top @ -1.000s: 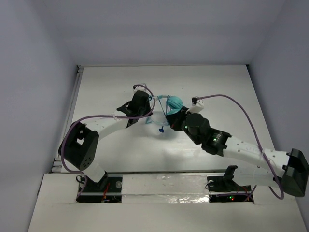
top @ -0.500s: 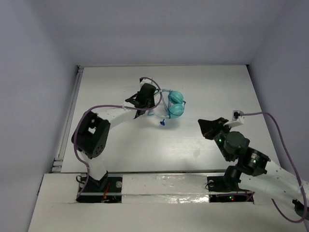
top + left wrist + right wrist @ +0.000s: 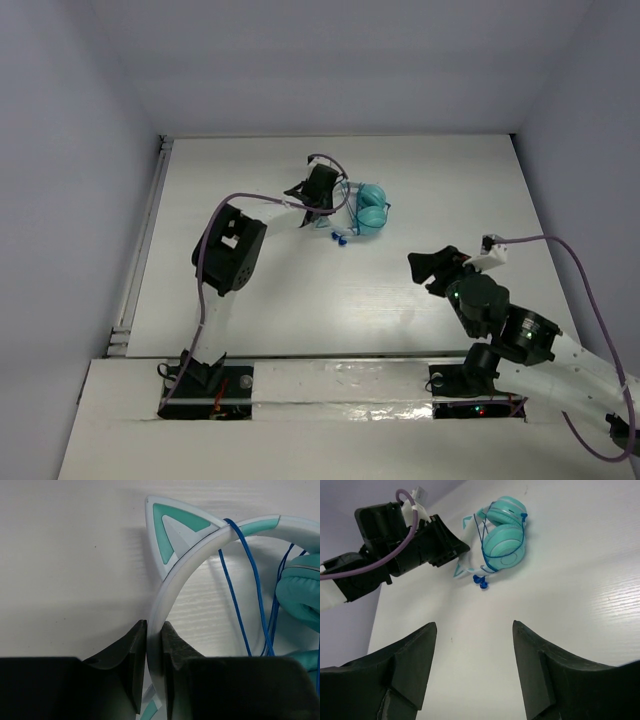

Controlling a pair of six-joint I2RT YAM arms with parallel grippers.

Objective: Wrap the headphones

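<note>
The headphones point(image 3: 368, 212) lie at the far middle of the table, their two teal ear cups point(image 3: 504, 536) pressed together and the thin blue cord point(image 3: 235, 605) looped around them. The blue plug point(image 3: 481, 581) rests on the table beside them. My left gripper point(image 3: 154, 625) is shut on the pale headband point(image 3: 186, 559), just below its teal cat ear point(image 3: 169, 529). From above, this gripper point(image 3: 332, 206) is on the headphones' left side. My right gripper point(image 3: 475, 625) is open and holds nothing, well apart from the headphones; in the top view this gripper point(image 3: 428, 272) is at the near right.
White table point(image 3: 280, 290) with a raised rail along its left edge point(image 3: 152, 220). Purple cables point(image 3: 545, 245) trail from both arms. The left arm's elbow point(image 3: 230, 250) hangs over the left middle of the table.
My right gripper has drawn back from the headphones to the near right and opened. The left gripper has carried the headphones a little farther back and to the right.
</note>
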